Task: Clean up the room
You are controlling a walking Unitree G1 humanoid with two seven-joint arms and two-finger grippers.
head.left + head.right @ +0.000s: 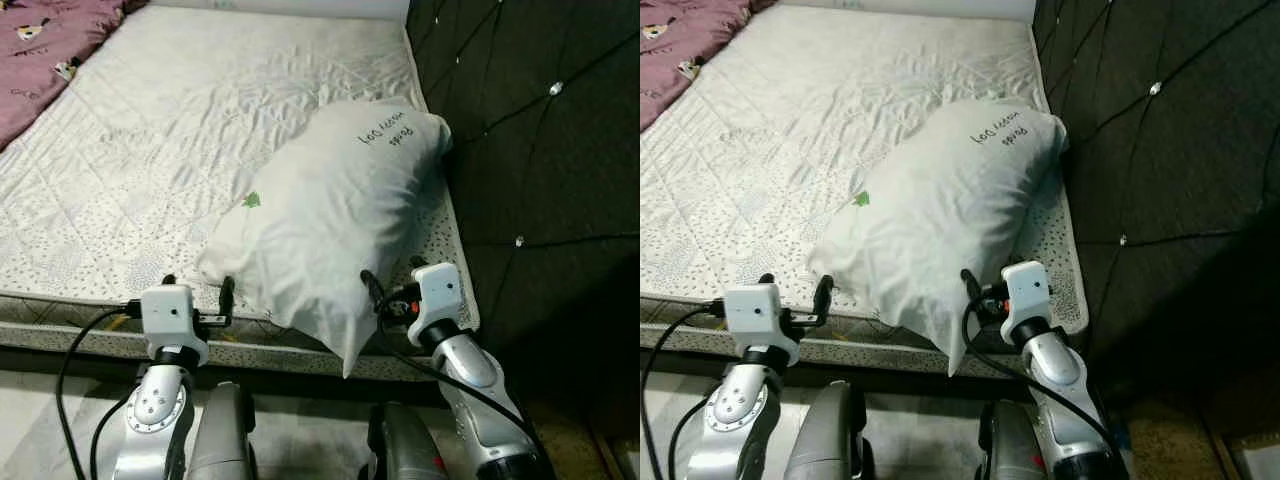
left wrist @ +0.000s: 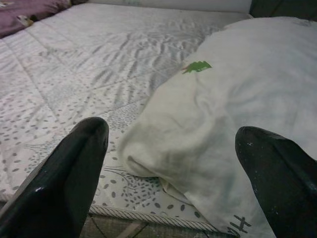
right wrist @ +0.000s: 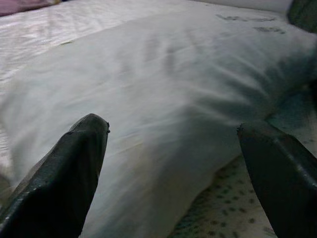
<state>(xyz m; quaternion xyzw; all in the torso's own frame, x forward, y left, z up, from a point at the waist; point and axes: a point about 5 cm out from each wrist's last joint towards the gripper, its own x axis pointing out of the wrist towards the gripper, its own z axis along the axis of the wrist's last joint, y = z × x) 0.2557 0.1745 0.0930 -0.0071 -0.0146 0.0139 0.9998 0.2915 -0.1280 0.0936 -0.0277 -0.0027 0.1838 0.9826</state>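
Note:
A white pillow [image 1: 330,210] with a small green mark and dark handwriting lies on the mattress [image 1: 200,120] near its front right corner. One pillow corner hangs over the front edge. My left gripper [image 1: 198,290] stands open at the mattress edge, just left of the pillow's near end. In the left wrist view the pillow [image 2: 237,99] lies just beyond the black fingers [image 2: 64,173]. My right gripper [image 1: 393,275] is open at the pillow's near right side. The right wrist view has the pillow [image 3: 168,99] close ahead between the spread fingers [image 3: 59,178].
A purple blanket [image 1: 40,50] covers the far left of the bed. A dark tufted headboard [image 1: 540,130] runs along the right side. Pale floor [image 1: 300,440] shows below the mattress edge between my arms.

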